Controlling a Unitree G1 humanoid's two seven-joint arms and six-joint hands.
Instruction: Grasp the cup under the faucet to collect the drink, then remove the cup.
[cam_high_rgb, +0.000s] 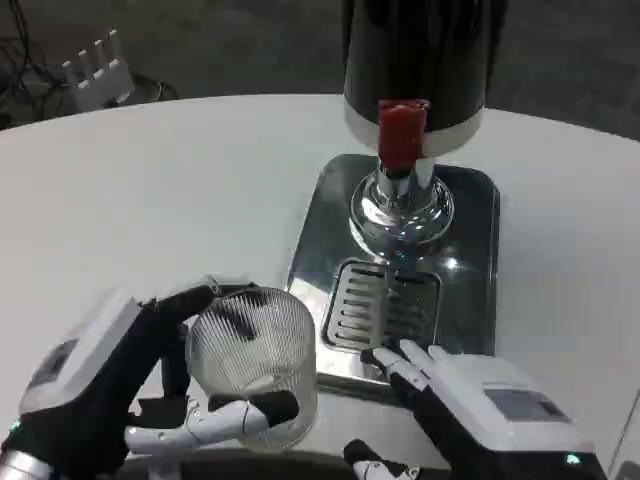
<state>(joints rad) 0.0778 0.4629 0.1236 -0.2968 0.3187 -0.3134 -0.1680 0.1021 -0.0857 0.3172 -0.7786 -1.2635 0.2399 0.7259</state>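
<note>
Above the white table (150, 190), my left hand (120, 385) grips the clear ribbed cup (250, 365) beside the drip tray (385, 305); my right hand (470, 395) rests loose; I should move the cup upright under the red-handled faucet (402, 135)

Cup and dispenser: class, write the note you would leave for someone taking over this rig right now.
Left robot hand: grips the clear cup, above the table, left of the drip tray.
Right robot hand: holds nothing, fingertips at the tray's front edge.
Faucet: red handle, above the grate.
Done: cup grasped.
Left: the cup looks empty, so move it under the faucet, fill it, then remove it.
</note>
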